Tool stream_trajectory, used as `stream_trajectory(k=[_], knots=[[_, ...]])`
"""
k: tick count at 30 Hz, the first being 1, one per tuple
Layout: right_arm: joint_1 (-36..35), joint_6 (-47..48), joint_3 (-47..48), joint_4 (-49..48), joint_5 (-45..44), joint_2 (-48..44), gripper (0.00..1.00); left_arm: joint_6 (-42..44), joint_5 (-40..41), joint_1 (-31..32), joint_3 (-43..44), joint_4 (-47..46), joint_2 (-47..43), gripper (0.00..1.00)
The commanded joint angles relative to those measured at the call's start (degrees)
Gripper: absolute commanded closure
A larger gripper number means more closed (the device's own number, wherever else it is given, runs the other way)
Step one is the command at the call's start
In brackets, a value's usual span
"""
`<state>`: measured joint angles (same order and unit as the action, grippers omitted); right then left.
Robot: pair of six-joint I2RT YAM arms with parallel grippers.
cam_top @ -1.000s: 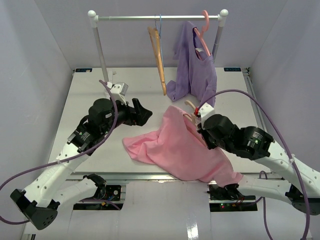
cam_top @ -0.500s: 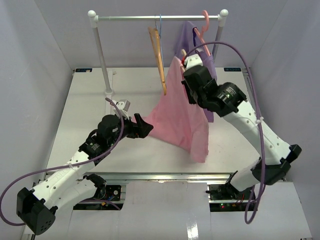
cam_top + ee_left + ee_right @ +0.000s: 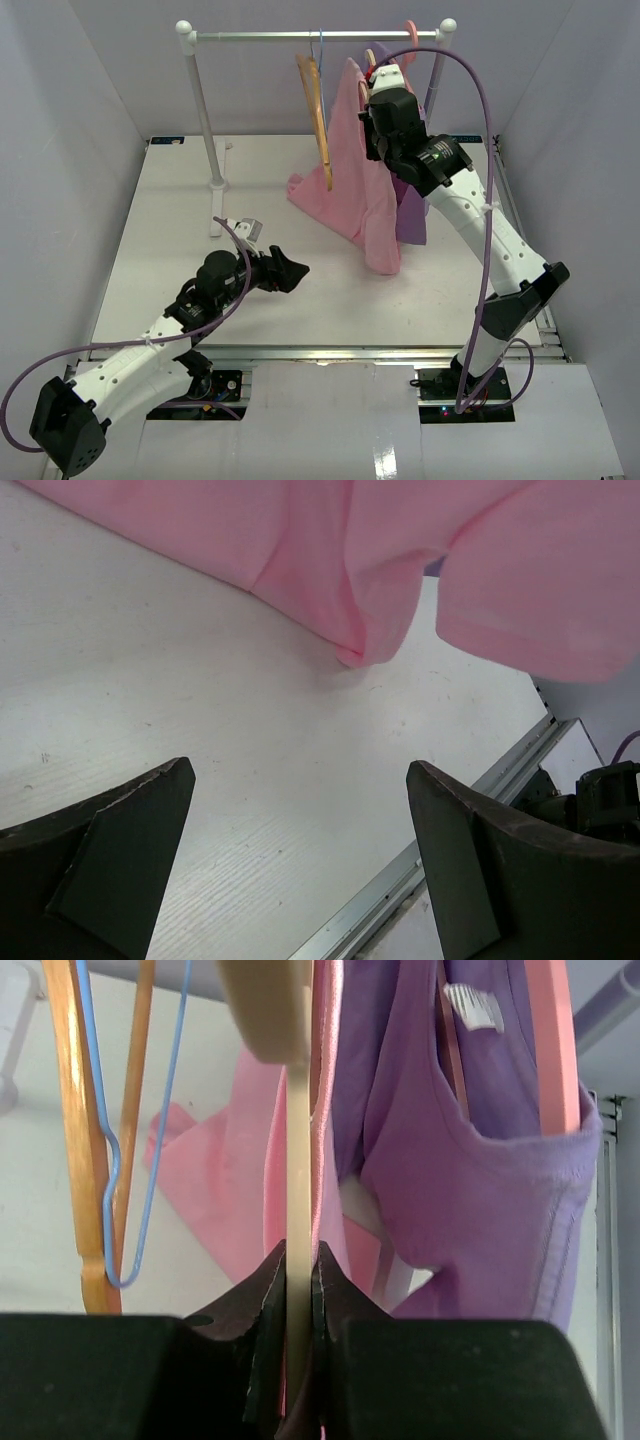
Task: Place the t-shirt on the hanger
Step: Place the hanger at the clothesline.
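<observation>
Right wrist: soft t-shirt [image 3: 215, 1160] drapes thin hanger [image 3: 297, 1260].

I count two soft cloth shirts: one light pink t-shirt [image 3: 350, 190] and one purple shirt [image 3: 470, 1190]. I count four hangers: one thin beige hanger [image 3: 297, 1260], one orange wooden hanger [image 3: 317, 120], one pink hanger [image 3: 548, 1050], one thin blue hanger. One silver metal rail [image 3: 260, 36].

Soft, matt pink cloth t-shirt [image 3: 350, 190] at upper centre of the overhead view. Its hanger [image 3: 297, 1160] is smooth and beige with a dull sheen. Nearby are a glossy varnished wooden hanger [image 3: 320, 130], a matt purple cloth shirt [image 3: 450, 1180] and a shiny metal rail [image 3: 315, 35]. The white tabletop [image 3: 250, 780] is matt and finely grained.
</observation>
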<state>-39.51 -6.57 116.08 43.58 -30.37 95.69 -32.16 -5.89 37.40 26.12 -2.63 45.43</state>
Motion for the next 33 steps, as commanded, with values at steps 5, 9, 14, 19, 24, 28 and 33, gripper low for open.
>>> stream_trajectory(k=[5,9,14,19,24,28,33], knots=[[2.10,0.60,8.22,-13.49,3.69,3.98,0.92,1.19,-2.64,0.57,-4.27,-8.95,0.08,0.02],[3.07,0.96,10.45,-16.24,3.49,6.67,0.92,1.23,-3.22,0.76,-7.50,-11.72,-0.28,0.02],[5.14,0.74,12.82,-18.03,4.93,9.61,0.92,2.02,-1.66,1.11,-7.59,-10.55,-1.67,0.02],[7.47,0.65,14.86,-19.67,8.02,12.39,0.92,2.10,-1.67,1.68,-7.87,-10.59,-2.13,0.02],[10.05,-0.33,15.15,-20.55,12.18,13.89,0.92,1.94,-2.11,1.98,-7.57,-10.55,-1.84,0.02],[11.15,-0.60,15.23,-20.57,15.47,15.57,0.92,1.76,-2.47,2.15,-7.65,-10.82,-1.38,0.02],[11.48,0.24,15.23,-20.99,17.44,16.97,0.92,1.84,-3.07,2.24,-7.39,-10.90,-0.52,0.02]])
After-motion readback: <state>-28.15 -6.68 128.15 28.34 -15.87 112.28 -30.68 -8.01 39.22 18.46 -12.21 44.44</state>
